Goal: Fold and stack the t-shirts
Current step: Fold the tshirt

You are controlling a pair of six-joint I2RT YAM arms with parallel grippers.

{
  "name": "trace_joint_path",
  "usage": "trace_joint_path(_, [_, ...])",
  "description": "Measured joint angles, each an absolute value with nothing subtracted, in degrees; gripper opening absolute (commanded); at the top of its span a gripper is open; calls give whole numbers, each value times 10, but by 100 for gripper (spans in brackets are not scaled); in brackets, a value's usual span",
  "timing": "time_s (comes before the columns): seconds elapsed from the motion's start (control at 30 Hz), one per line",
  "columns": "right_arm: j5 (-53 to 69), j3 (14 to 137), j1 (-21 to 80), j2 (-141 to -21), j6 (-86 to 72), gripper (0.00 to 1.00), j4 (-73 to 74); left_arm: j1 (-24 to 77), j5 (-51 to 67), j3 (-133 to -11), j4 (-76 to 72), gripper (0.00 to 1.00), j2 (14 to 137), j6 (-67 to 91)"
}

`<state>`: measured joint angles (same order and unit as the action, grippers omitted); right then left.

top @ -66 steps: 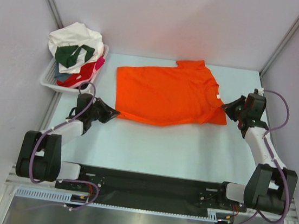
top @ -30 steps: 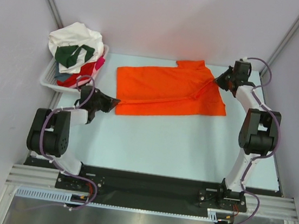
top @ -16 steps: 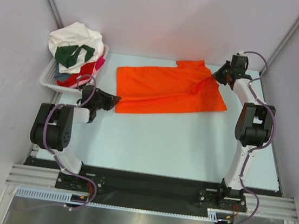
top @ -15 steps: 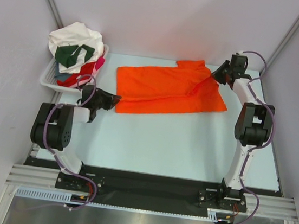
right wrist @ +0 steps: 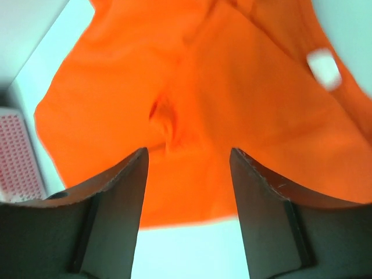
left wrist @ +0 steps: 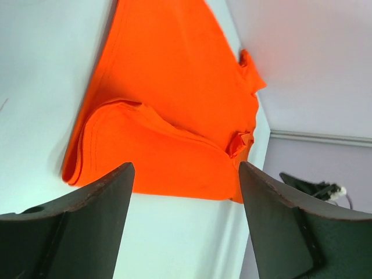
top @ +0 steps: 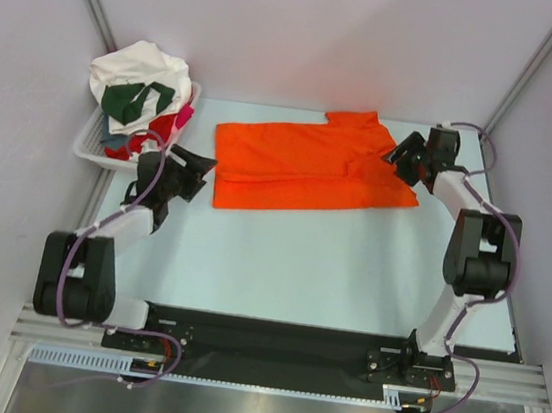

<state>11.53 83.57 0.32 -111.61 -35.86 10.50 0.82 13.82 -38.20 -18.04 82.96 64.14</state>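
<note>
The pale blue bench [top: 298, 270] takes up most of my view from above. The orange t-shirt [top: 301, 164] lies flat on its far half. Its long axis runs left to right across the bench and tilts a little. The collar end points to my right and the hem end to my left. Its near long edge is folded over on top of the body, and one sleeve [top: 352, 118] sticks out toward the far wall.

At the far left corner stands a white slatted basket [top: 90, 146], heaped with other t-shirts [top: 135, 83] in white, dark green, red and pink.

My left end effector [top: 195, 171] sits just beside the hem end. Its fingers [left wrist: 87, 226] are spread wide with nothing between them, and the folded corner lies just beyond. My right end effector [top: 395, 159] hangs over the collar end, also spread wide and gripping nothing. A small white label [right wrist: 322, 67] shows at the neck.
</note>
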Motion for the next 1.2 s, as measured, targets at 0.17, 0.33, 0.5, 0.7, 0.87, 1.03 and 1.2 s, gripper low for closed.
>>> trace_joint_path(0.17, [125, 677, -17, -990, -388, 60, 37, 11, 99, -327, -167, 76, 718, 620])
trace_joint_path(0.33, [124, 580, -32, -929, -413, 68, -31, 24, 76, -270, -163, 69, 698, 615])
trace_joint_path(0.5, [124, 492, -37, -920, -442, 67, -79, 52, 75, -236, -173, 68, 714, 615])
trace_joint_path(0.7, [117, 458, -58, -936, -471, 68, -114, 78, 57, -215, -207, 70, 735, 625])
trace_joint_path(0.87, [109, 459, -72, -989, -489, 64, -165, 86, 46, -213, -250, 69, 783, 645])
trace_joint_path(1.03, [105, 482, -80, -1035, -500, 43, -186, 91, 44, -207, -300, 67, 838, 672])
trace_joint_path(1.2, [84, 488, -81, -1046, -498, 0, -184, 93, 31, -206, -335, 64, 859, 690])
